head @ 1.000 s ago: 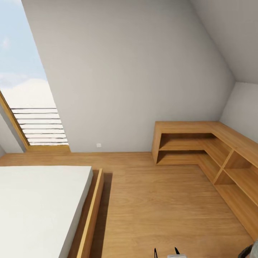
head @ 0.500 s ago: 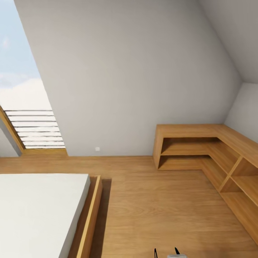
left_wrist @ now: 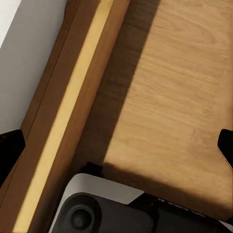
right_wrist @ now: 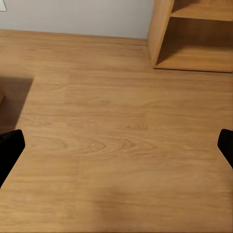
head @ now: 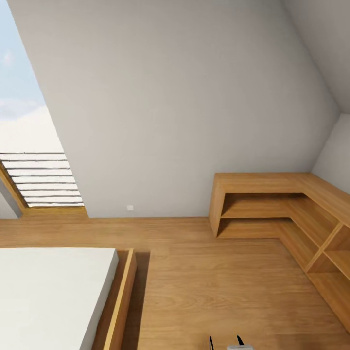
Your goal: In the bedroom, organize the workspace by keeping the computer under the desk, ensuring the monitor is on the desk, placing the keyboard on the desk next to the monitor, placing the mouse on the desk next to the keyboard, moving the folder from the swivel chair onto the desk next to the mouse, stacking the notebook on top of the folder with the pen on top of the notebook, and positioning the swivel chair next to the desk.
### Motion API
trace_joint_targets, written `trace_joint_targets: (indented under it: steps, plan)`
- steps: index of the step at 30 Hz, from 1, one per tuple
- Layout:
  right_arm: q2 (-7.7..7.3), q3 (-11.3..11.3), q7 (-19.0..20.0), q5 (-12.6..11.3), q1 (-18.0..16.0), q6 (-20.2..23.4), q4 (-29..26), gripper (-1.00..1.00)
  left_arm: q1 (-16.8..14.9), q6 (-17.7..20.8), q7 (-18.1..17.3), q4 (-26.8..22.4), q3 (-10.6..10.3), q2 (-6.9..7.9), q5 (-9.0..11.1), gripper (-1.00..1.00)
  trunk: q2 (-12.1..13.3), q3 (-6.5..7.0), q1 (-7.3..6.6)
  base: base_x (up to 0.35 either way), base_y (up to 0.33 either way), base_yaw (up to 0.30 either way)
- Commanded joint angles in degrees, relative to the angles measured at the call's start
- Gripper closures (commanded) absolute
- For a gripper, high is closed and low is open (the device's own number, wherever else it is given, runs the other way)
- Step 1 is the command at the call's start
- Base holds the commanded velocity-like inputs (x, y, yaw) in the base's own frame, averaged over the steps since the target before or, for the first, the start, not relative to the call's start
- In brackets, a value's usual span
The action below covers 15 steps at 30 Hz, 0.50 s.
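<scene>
In the bedroom [head: 184, 97], grey wall ahead. Oak floor [head: 218, 282] below. White bed [head: 48, 291] at 8 o'clock, low oak shelves [head: 272, 204] at 3 o'clock, skylight [head: 29, 146] at 10 o'clock. Left gripper [left_wrist: 116, 150] spread wide, holding nothing; right gripper [right_wrist: 116, 150] spread wide, holding nothing.

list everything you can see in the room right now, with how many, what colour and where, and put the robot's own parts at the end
Bed: one, white mattress in an oak frame, near left in the head view.
Low shelf unit: one, oak, L-shaped, against the walls at the right.
Skylight: one, sky and white slats, far left.
Wall socket: one, white, low on the grey wall.
Floor: oak planks, centre.
Robot base: one, white and black, beside the bed frame in the left wrist view.
Left end effector: black fingertips wide apart, over the floor by the bed.
Right end effector: black fingertips wide apart, over the floor.
</scene>
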Motion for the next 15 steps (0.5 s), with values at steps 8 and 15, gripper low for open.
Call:
trace_joint_targets:
  steps: [8,15]
  plan:
    - [0.02,0.5,-0.4,-0.1,0.0,-0.1,0.0,-1.0,-0.1,-0.2,0.4,0.0,-0.5,0.03,0.4,-1.0,-0.1,-0.12,0.07,0.321,0.0,0.0]
    - [0.02,0.5,-0.4,-0.1,0.0,-0.1,0.0,-1.0,-0.1,-0.2,0.4,0.0,-0.5,-0.01,0.4,-1.0,-0.1,-0.12,0.07,0.321,0.0,0.0]
